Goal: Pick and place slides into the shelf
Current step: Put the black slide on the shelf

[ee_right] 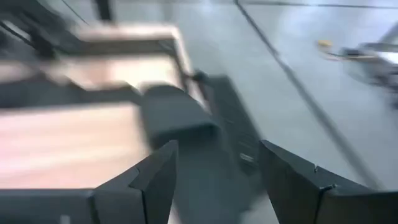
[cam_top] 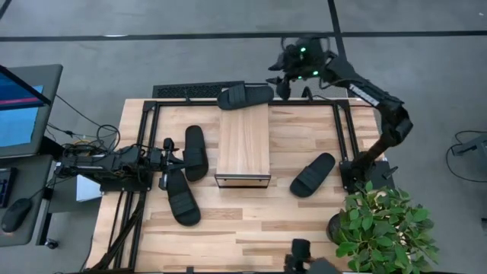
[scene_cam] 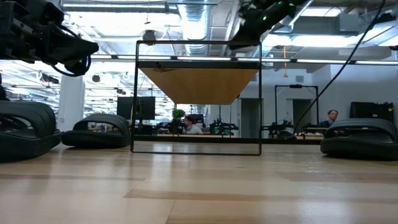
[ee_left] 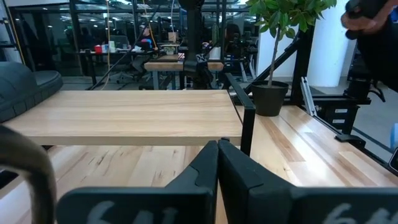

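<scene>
Overhead layout: the shelf stands at the middle of my surface, its plank top facing up and its dark frame edge toward the near side. Four slides lie on or around it, none inside it. One slide lies crosswise on the far end of the shelf, overhanging the surface's far edge. A second slide lies tilted to the right of the shelf, apart from it. Two more lie to the left: one just beside the shelf, the other nearer the front.

My right gripper hangs above the far edge of the surface, just right of the far slide, its fingers part open and holding nothing; in the right wrist view that slide shows ahead of them, blurred. My left gripper hangs at the left, above the two left-hand slides, fingers pressed together with nothing between them; it touches neither slide.

A potted plant stands at the front right corner. In the low view the shelf appears as an open frame, with people seated at desks in the room behind.
</scene>
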Robot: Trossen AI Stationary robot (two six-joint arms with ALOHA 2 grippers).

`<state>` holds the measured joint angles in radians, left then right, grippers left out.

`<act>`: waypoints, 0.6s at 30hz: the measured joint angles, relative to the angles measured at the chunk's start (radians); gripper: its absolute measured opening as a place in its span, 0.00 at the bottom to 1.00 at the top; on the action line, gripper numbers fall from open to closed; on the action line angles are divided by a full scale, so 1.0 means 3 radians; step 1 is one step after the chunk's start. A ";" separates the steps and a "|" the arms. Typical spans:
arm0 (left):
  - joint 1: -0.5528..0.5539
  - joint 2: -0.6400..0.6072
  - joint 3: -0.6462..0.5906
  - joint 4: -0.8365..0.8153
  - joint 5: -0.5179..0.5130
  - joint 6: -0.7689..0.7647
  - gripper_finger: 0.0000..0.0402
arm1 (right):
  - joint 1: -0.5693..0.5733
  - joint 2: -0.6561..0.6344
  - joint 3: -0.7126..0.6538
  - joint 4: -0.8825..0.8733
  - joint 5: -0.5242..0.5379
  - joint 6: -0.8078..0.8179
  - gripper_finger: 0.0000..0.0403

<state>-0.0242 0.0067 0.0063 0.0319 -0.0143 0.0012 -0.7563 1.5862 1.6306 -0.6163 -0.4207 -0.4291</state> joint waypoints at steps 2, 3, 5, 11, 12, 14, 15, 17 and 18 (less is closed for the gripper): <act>0.0001 0.0000 0.0000 0.0000 0.0001 -0.0024 0.00 | -0.0065 -0.0066 0.0000 -0.0096 -0.0385 0.0144 0.53; 0.0001 0.0000 0.0001 0.0001 0.0000 -0.0027 0.00 | -0.0085 -0.0089 0.0001 -0.0165 -0.0553 0.0180 0.53; 0.0001 0.0000 0.0000 0.0001 0.0001 -0.0013 0.00 | -0.0097 -0.0122 0.0001 -0.0365 -0.0788 0.0209 0.52; 0.0000 -0.0001 0.0001 0.0000 0.0001 -0.0014 0.00 | 0.0149 -0.0047 0.0001 -0.1076 -0.0919 -0.0040 0.52; 0.0001 0.0000 0.0000 0.0000 0.0000 -0.0009 0.00 | 0.0220 -0.0005 0.0001 -0.1133 -0.0917 -0.0078 0.52; 0.0001 0.0000 0.0000 0.0000 0.0001 0.0004 0.00 | 0.0380 0.0089 0.0001 -0.1153 -0.0903 -0.0140 0.52; 0.0000 0.0000 0.0000 0.0000 0.0001 0.0004 0.00 | 0.0459 0.0131 0.0001 -0.1148 -0.0880 -0.0152 0.52; 0.0000 0.0000 0.0000 0.0000 0.0001 -0.0016 0.00 | 0.0618 0.0197 0.0001 -0.1069 -0.0722 -0.0167 0.52; 0.0001 0.0000 0.0001 0.0000 0.0001 -0.0026 0.00 | 0.0700 0.0227 0.0001 -0.0985 -0.0531 -0.0165 0.52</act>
<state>-0.0238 0.0067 0.0065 0.0319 -0.0139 -0.0067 -0.5464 1.6542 1.6310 -0.9117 -0.5800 -0.4787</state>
